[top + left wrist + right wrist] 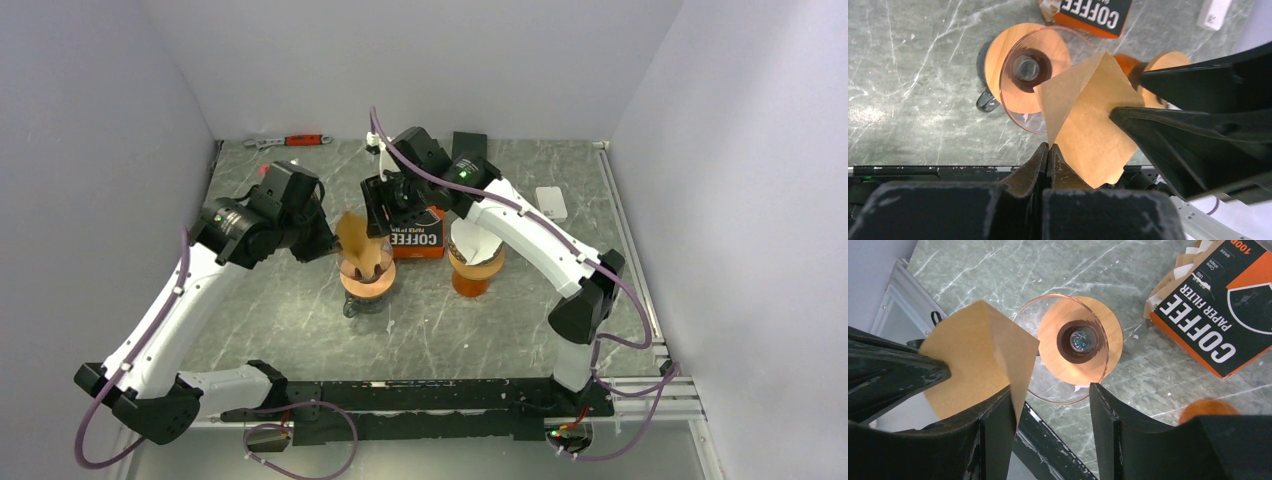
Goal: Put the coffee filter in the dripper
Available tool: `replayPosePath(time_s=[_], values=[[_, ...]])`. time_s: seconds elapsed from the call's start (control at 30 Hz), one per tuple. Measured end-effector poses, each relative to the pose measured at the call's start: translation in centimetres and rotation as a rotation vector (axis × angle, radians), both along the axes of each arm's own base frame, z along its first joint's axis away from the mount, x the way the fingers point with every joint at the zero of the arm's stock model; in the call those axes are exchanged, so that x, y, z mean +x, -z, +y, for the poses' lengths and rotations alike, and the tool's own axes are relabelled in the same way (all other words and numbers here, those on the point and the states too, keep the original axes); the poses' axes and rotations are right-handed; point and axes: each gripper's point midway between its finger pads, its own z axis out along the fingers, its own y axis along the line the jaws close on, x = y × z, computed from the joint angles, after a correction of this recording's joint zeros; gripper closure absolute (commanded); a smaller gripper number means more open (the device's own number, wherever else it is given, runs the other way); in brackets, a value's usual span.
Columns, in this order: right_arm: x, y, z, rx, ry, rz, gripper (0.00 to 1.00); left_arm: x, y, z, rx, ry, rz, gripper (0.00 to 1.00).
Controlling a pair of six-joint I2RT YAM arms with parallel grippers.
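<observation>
The brown paper coffee filter [1088, 120] hangs partly unfolded just above the dripper [1023, 75], a clear orange cone with a wooden collar on a dark-handled base. My left gripper [1049, 147] is shut on the filter's edge. In the right wrist view the filter [973, 355] is at the left, one flap lying against the inner face of my right gripper's left finger [998, 425]. My right gripper [1050, 410] stands open over the dripper [1073, 347], gripping nothing. From above, the filter [358, 243] sits tilted over the dripper [367, 283] between left gripper [325, 245] and right gripper [385, 220].
An orange-and-black coffee filter box [417, 232] lies right behind the dripper. A second orange dripper [476, 262] stands to its right under the right arm. A red-handled wrench [295, 141], a black object [469, 143] and a white block [551, 203] lie further back.
</observation>
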Motion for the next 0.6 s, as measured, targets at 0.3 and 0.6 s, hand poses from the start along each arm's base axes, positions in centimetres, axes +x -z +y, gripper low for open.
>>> replayPosePath(time_s=[0.3,0.6], values=[[0.5,1.2,-0.7,-0.029,0.018,0.003,0.43,-0.4,3.5,0.1,0.039,0.000,0.079,1.00],[1.3,2.1,-1.0,-0.074,0.030,-0.025,0.43,1.2,4.1,0.1,-0.002,-0.031,0.084,1.00]])
